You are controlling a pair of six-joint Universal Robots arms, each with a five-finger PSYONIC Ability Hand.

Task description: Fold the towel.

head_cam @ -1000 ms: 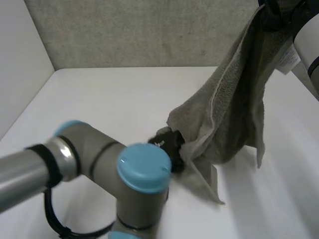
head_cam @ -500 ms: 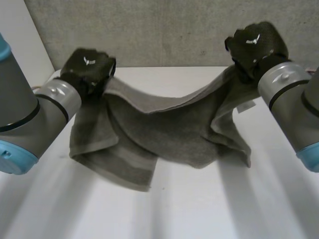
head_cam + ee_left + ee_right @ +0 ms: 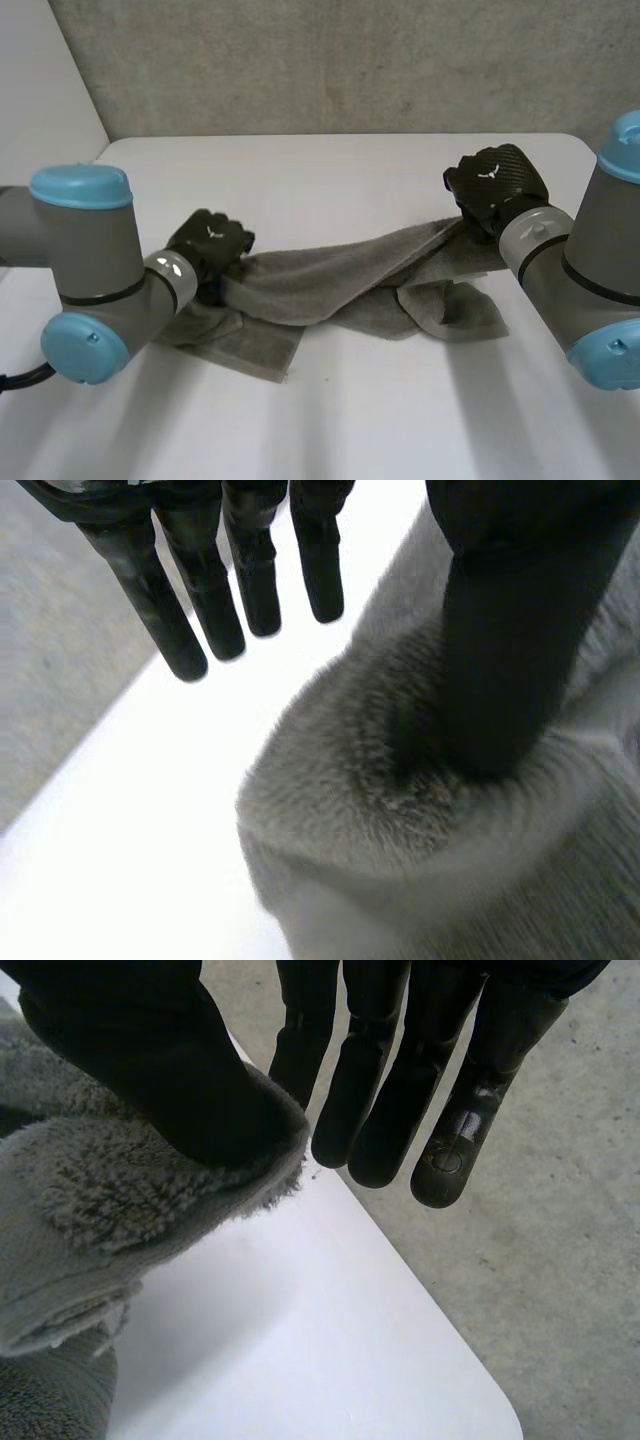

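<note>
Spreading the cloth flat first is looking wise: the white table is carrying the towel, which is lying in a rumpled, twisted band. At the towel's left end the left hand is resting unclenched, with straight fingers off the cloth and its thumb pressing a fold. At the towel's right end the right hand is staying above the table; it is grasping the cloth. Both ends are needing to be drawn apart evenly, with the edges squared.
</note>
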